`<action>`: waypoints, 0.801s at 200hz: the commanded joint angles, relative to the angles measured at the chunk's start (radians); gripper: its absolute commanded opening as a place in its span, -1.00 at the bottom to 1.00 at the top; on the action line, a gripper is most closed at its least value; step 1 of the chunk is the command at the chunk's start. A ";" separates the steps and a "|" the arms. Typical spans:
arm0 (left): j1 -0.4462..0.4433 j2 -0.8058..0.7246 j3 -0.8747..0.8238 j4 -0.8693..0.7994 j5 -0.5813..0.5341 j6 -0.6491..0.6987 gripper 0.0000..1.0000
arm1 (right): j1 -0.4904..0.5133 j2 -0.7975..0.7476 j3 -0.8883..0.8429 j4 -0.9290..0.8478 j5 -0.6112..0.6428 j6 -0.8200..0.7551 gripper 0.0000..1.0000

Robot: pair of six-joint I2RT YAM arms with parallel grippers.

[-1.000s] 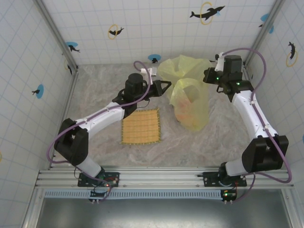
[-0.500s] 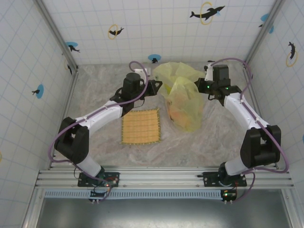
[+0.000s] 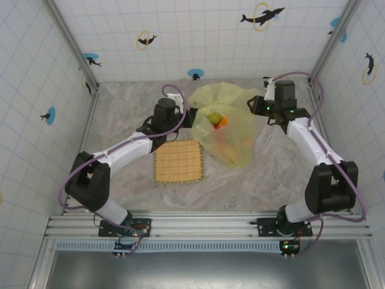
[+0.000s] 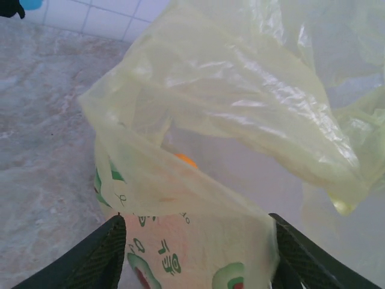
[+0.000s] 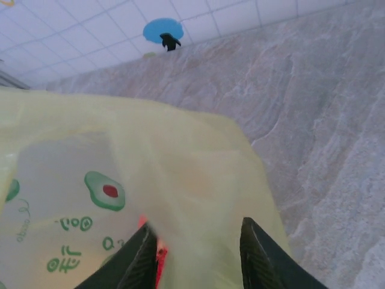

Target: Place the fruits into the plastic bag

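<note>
The yellow-green plastic bag (image 3: 231, 135) slumps on the table between the two arms, its mouth facing up. Through the mouth I see fruits: a green one (image 3: 213, 117) and an orange one (image 3: 223, 121), with more showing faintly through the film. My left gripper (image 3: 190, 114) is at the bag's left edge, open, with bag film (image 4: 198, 198) lying loose between its wide-spread fingers; an orange fruit (image 4: 185, 160) shows inside. My right gripper (image 3: 257, 107) is at the bag's right edge, open, its fingers standing apart around a fold of the bag (image 5: 198, 180). Something red (image 5: 160, 257) shows through the film.
A tan woven mat (image 3: 178, 161) lies flat to the left of the bag's front part, in front of the left gripper. Tiled walls close in the table on the left, back and right. Bare marble-patterned tabletop (image 3: 271, 174) lies in front of the bag and to its right.
Both grippers have gone from shut to open. The bag, held up and stretched before, has sagged onto the table and shifted left, its mouth now showing fruits. Both arms moved slightly left.
</note>
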 commanded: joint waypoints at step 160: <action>0.087 -0.347 -0.618 0.295 -0.949 0.374 0.95 | -0.044 -0.478 -0.803 0.622 0.790 -0.150 1.00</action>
